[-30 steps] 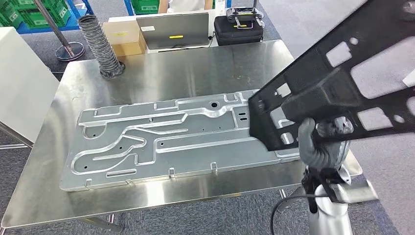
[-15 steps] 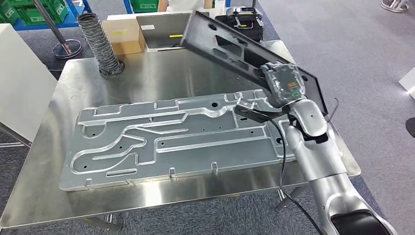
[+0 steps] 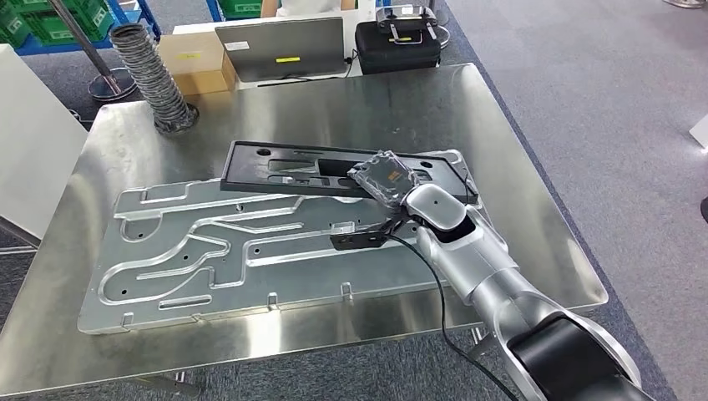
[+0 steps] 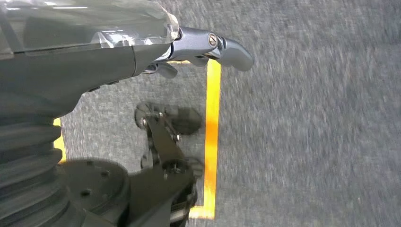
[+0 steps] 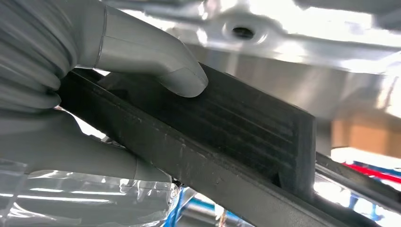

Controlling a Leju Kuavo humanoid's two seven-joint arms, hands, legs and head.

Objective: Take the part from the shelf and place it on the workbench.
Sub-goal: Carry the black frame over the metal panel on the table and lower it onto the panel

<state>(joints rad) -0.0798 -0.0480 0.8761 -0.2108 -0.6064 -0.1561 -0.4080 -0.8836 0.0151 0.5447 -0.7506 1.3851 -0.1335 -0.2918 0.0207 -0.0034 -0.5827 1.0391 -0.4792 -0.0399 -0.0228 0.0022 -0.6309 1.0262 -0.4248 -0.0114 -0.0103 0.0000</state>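
The long black part, a flat frame with cut-outs, lies almost level across the far edge of the big silver stamped plate on the steel workbench. My right hand grips the part just right of its middle. In the right wrist view the grey thumb presses on the part's ribbed black rail, with the plate close behind it. My left hand hangs over the grey floor with nothing in it, one finger stretched out.
At the bench's far edge stand a corrugated hose, a cardboard box, a grey laptop and a black case. A white cabinet stands to the left. Yellow floor tape runs under the left hand.
The right arm has swung the black part from high in front of the camera down and leftward until it lies low over the silver plate. The head view has shifted slightly.
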